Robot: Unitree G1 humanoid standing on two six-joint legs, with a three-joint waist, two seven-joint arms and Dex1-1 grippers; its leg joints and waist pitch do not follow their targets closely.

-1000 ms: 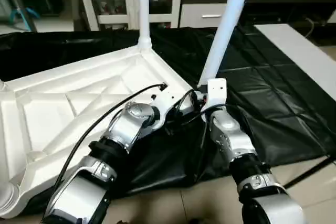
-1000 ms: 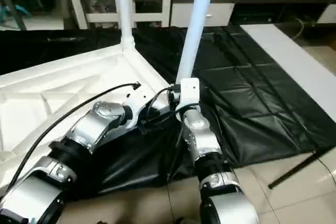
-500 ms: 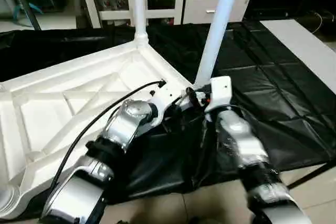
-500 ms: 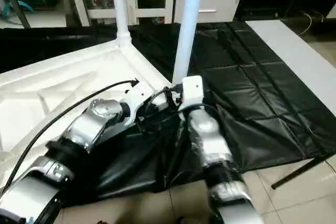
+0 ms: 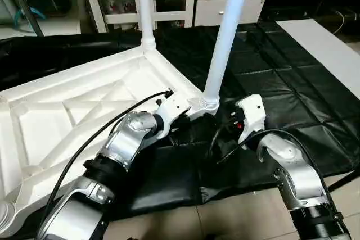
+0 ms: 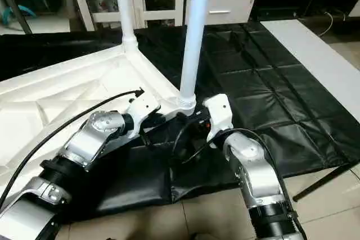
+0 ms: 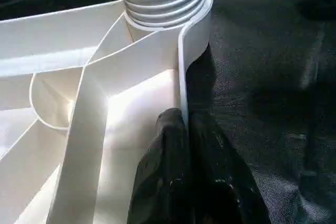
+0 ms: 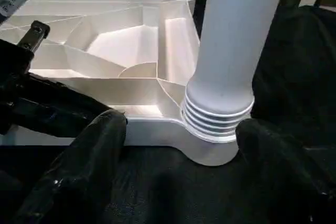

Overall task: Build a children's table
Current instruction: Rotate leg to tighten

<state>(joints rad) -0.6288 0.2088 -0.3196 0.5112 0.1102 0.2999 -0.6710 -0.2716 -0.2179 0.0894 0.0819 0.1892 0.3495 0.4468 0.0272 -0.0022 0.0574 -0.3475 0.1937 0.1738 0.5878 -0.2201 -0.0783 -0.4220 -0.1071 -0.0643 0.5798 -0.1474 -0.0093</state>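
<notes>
Leg upright in the tabletop corner socket — right gripper jaws released and drawn back from it, left gripper jaws clenched on the rim beside — seated, likely.

Silver forearms, black cables, white wrist housings, black pincer fingers

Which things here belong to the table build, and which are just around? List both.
Job: table top, near leg, far leg, left gripper, right gripper.
Around: black mat, white cabinet, white board.
</notes>
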